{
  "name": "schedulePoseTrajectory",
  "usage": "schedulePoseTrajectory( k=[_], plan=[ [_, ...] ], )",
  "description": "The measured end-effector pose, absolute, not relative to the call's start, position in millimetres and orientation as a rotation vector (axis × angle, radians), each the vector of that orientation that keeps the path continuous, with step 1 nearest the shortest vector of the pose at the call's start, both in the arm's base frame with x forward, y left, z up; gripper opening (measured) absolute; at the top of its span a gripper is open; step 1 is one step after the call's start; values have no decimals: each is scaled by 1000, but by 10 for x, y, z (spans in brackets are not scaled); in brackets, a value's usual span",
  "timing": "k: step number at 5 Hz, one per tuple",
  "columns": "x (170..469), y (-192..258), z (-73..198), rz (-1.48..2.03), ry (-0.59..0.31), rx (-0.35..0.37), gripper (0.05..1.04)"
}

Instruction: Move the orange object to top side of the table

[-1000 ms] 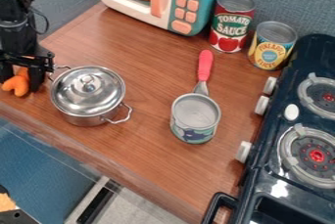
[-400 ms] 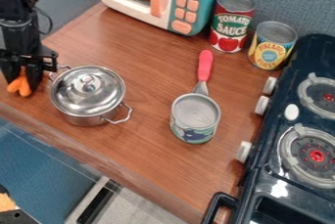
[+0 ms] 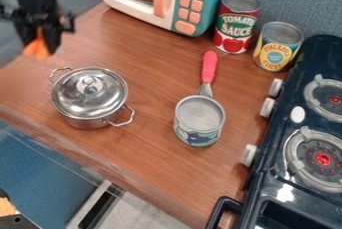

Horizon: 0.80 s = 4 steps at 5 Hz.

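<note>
The jaws were pinched round the orange object point(image 3: 37, 50), its lower end poking out beneath them; the worktop point(image 3: 150, 60) stretched right of them, past the microwave point(image 3: 190, 4).

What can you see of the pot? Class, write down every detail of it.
The pot is round, silvery and shiny, apparently metal. Its lid is on, with a rounded, glossy knob in the middle. Two looped handles stick out on opposite sides, one at the upper left, the other at the lower right. It stands upright on the brown, wood-look counter, near its front edge. Only the counter touches it; the orange object is apart from it, to the upper left.
</note>
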State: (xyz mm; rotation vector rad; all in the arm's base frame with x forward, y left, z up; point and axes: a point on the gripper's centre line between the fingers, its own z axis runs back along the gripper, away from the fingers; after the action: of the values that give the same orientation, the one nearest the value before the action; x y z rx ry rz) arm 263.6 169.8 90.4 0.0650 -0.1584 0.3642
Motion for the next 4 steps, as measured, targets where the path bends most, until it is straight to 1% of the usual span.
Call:
schedulePoseTrajectory(
  k=[1, 2, 3, 4],
  plan=[
    [2945, 1525, 1141, 294, -251, 8, 404],
    [3404, 1187, 1040, 217, -230, -67, 404],
    [3611, 964, 782, 193, -213, -73, 404],
    [3763, 738, 504, 122, -146, -72, 403]
  ],
)
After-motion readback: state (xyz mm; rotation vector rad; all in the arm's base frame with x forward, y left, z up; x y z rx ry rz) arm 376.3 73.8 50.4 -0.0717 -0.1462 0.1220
